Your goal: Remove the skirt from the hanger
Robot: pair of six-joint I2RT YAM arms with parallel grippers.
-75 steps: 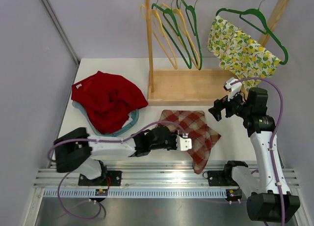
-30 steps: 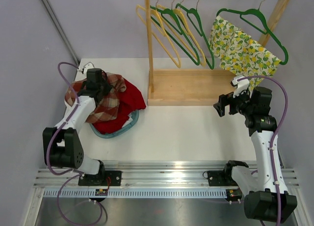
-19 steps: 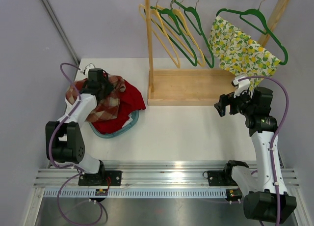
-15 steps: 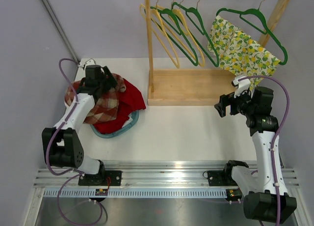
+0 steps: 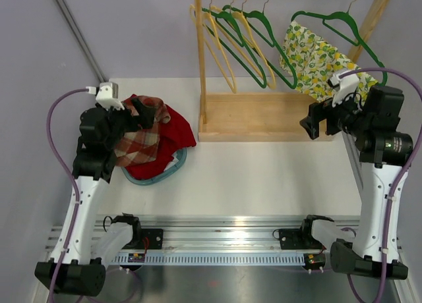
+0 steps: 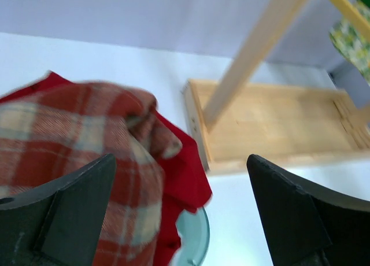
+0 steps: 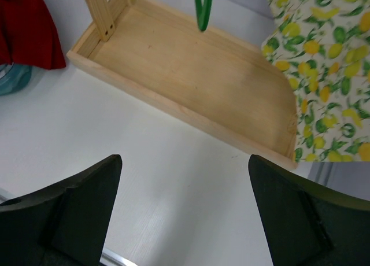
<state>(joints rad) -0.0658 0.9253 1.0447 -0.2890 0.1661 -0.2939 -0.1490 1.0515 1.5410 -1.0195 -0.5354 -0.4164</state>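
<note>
Skirt (image 5: 323, 62): probably light, limp cloth that slides easily; best pinched at the lower hem. White with yellow lemons and green leaves. Draped on the green hanger (image 5: 343, 20) at the right end of the wooden rack (image 5: 264, 115). Right gripper (image 5: 318, 123) spread, just below it and not touching; left gripper (image 5: 137, 112) spread above the plaid cloth (image 5: 142, 141).
</note>
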